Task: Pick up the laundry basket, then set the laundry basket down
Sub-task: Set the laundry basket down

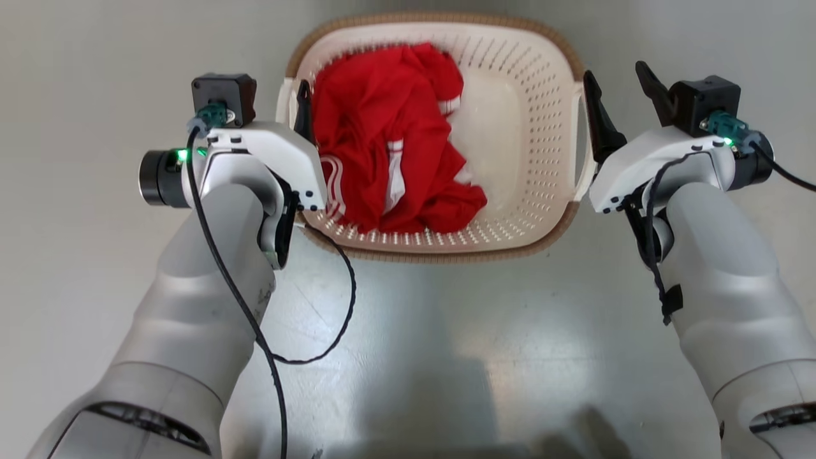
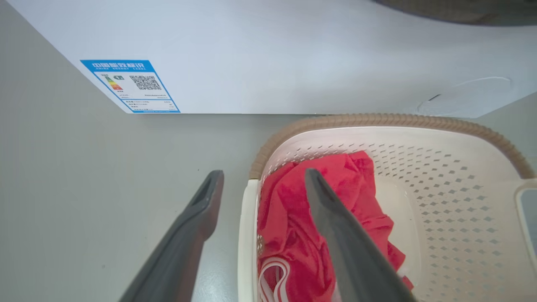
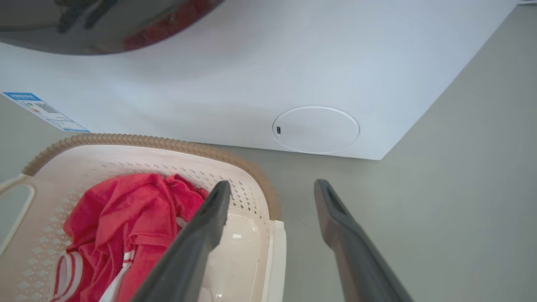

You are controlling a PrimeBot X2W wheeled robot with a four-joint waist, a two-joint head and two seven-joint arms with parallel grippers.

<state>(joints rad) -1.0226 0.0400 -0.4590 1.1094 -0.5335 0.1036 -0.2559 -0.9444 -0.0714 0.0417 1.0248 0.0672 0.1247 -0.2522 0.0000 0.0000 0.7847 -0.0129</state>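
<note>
Head view: the laundry basket (image 1: 523,127) sits on the grey floor (image 1: 446,331), a red white-striped garment (image 1: 382,140) inside. The left gripper (image 2: 264,176), spread wide and empty, straddles its left handle (image 2: 247,235). The right gripper (image 1: 615,72), equally wide and empty, straddles the right handle (image 3: 277,251). A white washing machine (image 2: 293,54) stands just behind.

The laundry basket (image 1: 542,127) is smooth perforated cream plastic with a tan woven-look rim, the red garment (image 1: 376,127) in it is soft matt cloth, the floor (image 1: 446,331) is smooth grey with a dull sheen, and the white washer panel (image 3: 293,63) seems glossy painted metal
</note>
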